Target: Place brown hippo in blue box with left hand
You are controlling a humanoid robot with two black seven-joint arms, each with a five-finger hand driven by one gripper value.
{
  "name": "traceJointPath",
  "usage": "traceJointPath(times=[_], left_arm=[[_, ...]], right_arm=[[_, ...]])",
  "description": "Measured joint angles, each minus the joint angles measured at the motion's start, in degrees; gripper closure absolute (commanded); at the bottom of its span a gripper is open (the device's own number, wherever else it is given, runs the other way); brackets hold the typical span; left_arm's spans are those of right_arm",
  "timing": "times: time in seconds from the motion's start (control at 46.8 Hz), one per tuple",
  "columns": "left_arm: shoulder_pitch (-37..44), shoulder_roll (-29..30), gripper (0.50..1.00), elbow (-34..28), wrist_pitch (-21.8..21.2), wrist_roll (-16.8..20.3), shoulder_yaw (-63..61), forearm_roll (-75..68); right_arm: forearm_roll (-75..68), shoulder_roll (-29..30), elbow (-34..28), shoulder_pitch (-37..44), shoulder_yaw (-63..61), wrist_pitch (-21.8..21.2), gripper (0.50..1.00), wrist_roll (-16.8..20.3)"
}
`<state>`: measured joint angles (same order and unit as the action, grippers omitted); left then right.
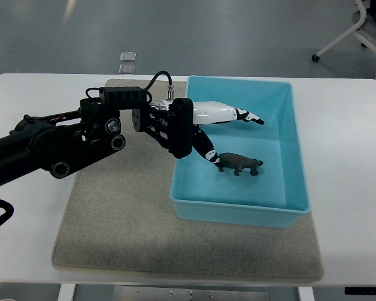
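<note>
Left arm: one, black, reaching in from the left edge across the mat (131, 232) and over the near-left wall of the blue box (238, 210). Left hand (216, 125): fingers (247, 116) extending loosely over the box interior, grasping nothing; the thumb is angling down, its tip just beside the hippo's rear, contact unclear.

Brown hippo (240, 164): one, standing upright on the box floor, near the middle, snout pointing right. Dark brown body, four short legs, casting a small shadow.

Blue box: one, rectangular, open-topped, light blue, sitting on the mat's right part.

Mat: one, grey-beige, lying on the white table (351, 188).

Right arm: not showing.
</note>
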<state>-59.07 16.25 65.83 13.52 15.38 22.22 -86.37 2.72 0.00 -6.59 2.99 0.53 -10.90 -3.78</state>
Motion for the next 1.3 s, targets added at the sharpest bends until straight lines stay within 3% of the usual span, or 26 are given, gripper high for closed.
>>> traceJointPath(times=[0.577,0.834,0.941,1.304], left_arm=[[-1.44,0.25,0.542,-1.39,-2.51,0.01,0.91,1.12],[-3.33,0.63,0.534,-6.27,-6.52,0.01,0.96,6.6],[-4.25,0.97,0.506,-8.35,-6.84,0.01,0.95,10.1],[-5.55,2.61,0.506,-15.45,-8.76,0.01,1.16,18.92]], right_arm=[[0.0,0.0,0.0,0.0,0.0,0.0,0.564,0.0],[0.0,0.0,0.0,0.0,0.0,0.0,0.564,0.0],[0.0,0.0,0.0,0.0,0.0,0.0,0.564,0.0],[0.0,0.0,0.0,0.01,0.0,0.0,0.564,0.0]])
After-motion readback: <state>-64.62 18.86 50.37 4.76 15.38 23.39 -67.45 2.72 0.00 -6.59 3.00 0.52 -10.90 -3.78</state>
